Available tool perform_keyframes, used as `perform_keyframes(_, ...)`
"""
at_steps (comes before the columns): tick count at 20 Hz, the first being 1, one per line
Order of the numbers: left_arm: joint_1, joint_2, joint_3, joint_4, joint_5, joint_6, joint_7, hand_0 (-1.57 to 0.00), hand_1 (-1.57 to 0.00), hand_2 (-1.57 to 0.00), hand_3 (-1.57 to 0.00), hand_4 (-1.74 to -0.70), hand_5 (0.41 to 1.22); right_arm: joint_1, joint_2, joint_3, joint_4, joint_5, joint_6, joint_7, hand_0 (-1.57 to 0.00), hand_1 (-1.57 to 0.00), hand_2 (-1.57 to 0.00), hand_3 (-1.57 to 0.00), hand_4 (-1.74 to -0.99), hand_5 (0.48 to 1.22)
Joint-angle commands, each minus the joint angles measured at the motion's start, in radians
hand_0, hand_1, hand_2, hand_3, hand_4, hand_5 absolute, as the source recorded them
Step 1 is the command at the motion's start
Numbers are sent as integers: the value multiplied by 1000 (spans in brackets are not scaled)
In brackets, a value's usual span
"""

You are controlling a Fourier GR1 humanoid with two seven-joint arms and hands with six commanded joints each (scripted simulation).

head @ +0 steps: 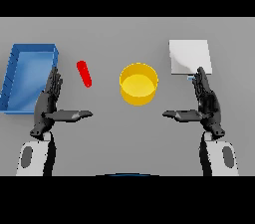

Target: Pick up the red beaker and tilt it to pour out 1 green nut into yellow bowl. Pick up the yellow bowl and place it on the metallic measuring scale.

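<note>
Yellow bowl [139, 84] sits mid-table between my hands, touching neither. My left hand [49, 102] and right hand [206, 101] hover released, fingers straight, thumbs pointing inward.

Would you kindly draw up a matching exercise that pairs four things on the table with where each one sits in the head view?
Things:
1. red beaker
2. yellow bowl
3. metallic measuring scale
4. blue tray

Places:
A. far right, just beyond the right robot hand
B. far left edge, beside the left robot hand
C. centre of the table, between the two hands
D. lying left of the bowl, right of the tray

Pairs: 1-D, 2-C, 3-A, 4-B
</note>
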Motion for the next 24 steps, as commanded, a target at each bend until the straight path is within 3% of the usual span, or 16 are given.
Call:
perform_keyframes(1, 2, -1, -1, -2, 0, 1, -1, 1, 1, 1, 1, -1141, 660, -2, -1, -2, 1, -1, -1, 1, 1, 1, 1, 1, -1071, 578)
perform_keyframes(6, 29, -17, -19, -18, -11, 4, -16, 1, 1, 1, 1, -1141, 660, -9, -12, -10, 11, -11, 10, -3, 1, 1, 1, 1, -1071, 578)
perform_keyframes(8, 103, 30, -92, -126, -97, -14, -54, 1, 1, 1, 1, -1143, 660, 42, -71, 63, -61, 169, -40, -110, 1, 1, 1, 1, -1072, 577)
perform_keyframes(10, 142, 50, -129, -200, -138, -18, -6, 1, 1, 1, 1, -1142, 662, 49, -86, 93, -83, 247, -67, -96, 1, 1, 1, 1, -1064, 577)
perform_keyframes(13, 141, 59, -139, -232, -150, -20, 60, 1, 1, 1, 1, -1138, 655, 67, -85, 106, -96, 249, -53, -101, 1, 1, 1, 1, -1103, 592)
perform_keyframes(20, 14, 54, -107, -55, -148, -24, 104, 1, 1, 1, 1, -1158, 645, 51, -90, 93, -101, 176, 5, -101, 1, 1, 1, 1, -1197, 627)
perform_keyframes(24, -108, 63, -62, 123, -148, -23, 56, 1, 1, 1, 1, -1177, 644, 56, -87, 90, -106, 170, 5, -96, 1, 1, 1, 1, -1220, 626)
